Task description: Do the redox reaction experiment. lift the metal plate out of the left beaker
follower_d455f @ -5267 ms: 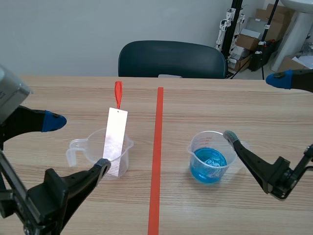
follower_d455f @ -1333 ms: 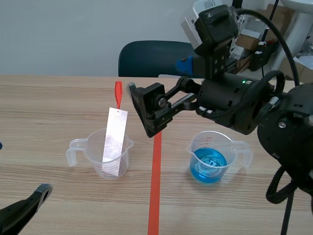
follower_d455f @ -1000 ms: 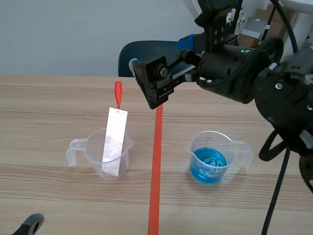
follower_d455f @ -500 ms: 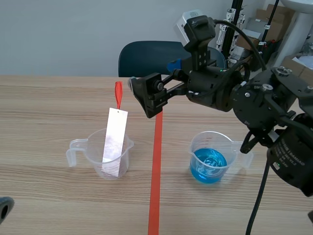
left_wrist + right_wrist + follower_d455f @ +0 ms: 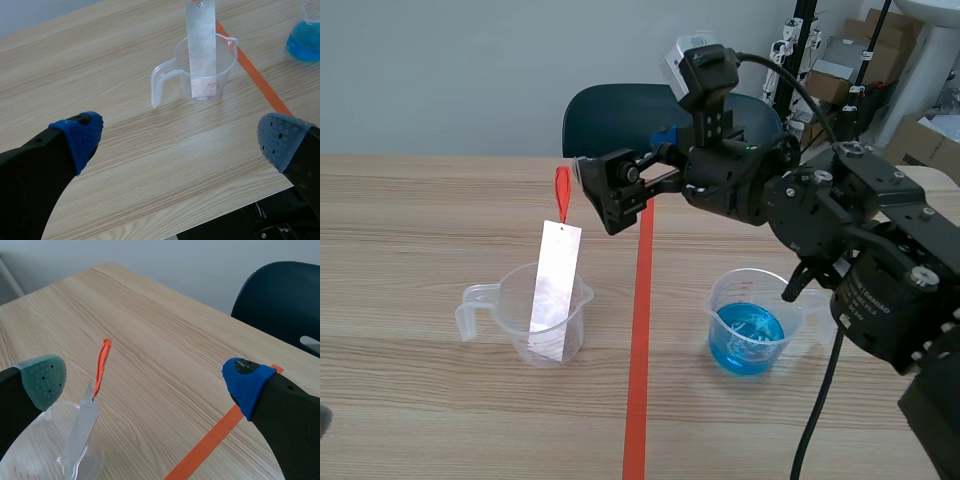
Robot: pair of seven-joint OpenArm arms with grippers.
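Nearest the robot, the left jaws hang spread wide over the front of the tabletop (image 5: 125, 165), one blue pad (image 5: 80, 137) and one grey pad (image 5: 280, 145) far apart with nothing between them, well short of the left beaker (image 5: 170, 85). That clear beaker (image 5: 510, 310) stands left of the tape line, handle turned outward, and the plate (image 5: 553, 290) stands in it: a thin, pale, silvery strip, lower end on the beaker's floor, leaning on the rim and rising well above it (whether clear liquid is in there I cannot tell). A small hole at its top carries a red tab (image 5: 561, 192) that sticks up higher. Across the line sits the blue beaker (image 5: 750, 320), well apart. Farther back, the right arm (image 5: 800, 200) reaches past the middle, and the right jaws are also spread, empty, just beside the tab; from its wrist view the green pad (image 5: 42, 377) and blue pad (image 5: 247, 382) stand either side of the tab (image 5: 102, 365) and plate (image 5: 82, 435). The lift probably goes best if those jaws close on the plate's bare upper part, pads flat on its broad faces, then rise along its lean, so the lower edge clears the rim without tipping the light beaker. A pinch on the tab alone would likely let the strip swing. A chair (image 5: 620, 120) stands behind.
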